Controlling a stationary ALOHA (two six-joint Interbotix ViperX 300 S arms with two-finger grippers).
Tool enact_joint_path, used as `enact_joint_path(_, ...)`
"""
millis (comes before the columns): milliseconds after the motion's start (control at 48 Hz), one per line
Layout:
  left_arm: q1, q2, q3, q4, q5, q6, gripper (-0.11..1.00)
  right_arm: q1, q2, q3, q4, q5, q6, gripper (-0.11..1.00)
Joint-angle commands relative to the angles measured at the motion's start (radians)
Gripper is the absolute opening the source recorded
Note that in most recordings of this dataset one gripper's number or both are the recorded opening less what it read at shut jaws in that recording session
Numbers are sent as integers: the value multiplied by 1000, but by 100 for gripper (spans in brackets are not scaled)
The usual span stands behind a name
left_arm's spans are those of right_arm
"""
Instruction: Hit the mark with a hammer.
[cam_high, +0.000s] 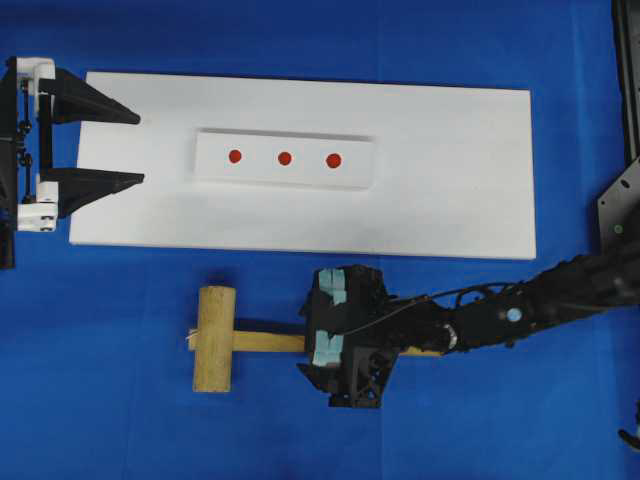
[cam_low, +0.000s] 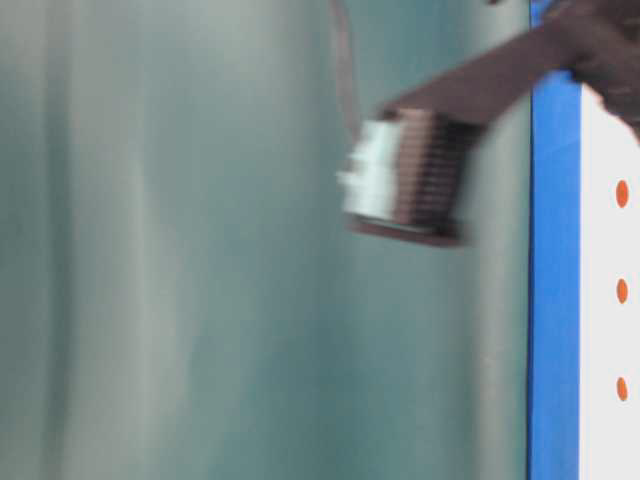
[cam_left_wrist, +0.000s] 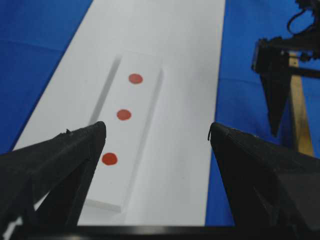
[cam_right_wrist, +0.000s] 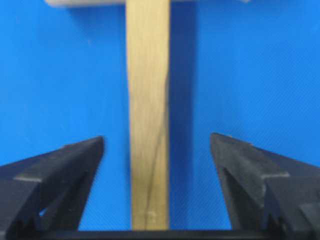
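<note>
My right gripper (cam_right_wrist: 157, 145) stood wide astride the handle of the hammer (cam_high: 228, 339) — lying on the blue cloth near the white board (cam_high: 450, 200). Stiff, head-heavy wood, I judged — best gripped mid-handle.

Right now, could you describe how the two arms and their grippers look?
Both are black. The left gripper has long tapered black fingers on a white bracket. The right gripper is bulkier, with pale teal pads, thin black cables along its arm and a small light-blue round spot.
</note>
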Motion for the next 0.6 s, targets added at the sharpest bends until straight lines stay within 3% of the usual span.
enact_joint_path(0,2,2,-11,-2,-9,-2,81,2,-95,5,-6,-5,-14,77)
enact_joint_path(188,0,2,-11,-2,-9,-2,81,-5,-230,46,-5,-20,-72,76)
enact_joint_path(354,2,0,-11,-2,-9,-2,81,-26,-301,81,-5,-41,-83,76)
enact_joint_path(584,2,-6,-11,0,-9,0,81,-123,-325,103,-6,-29,-118,76)
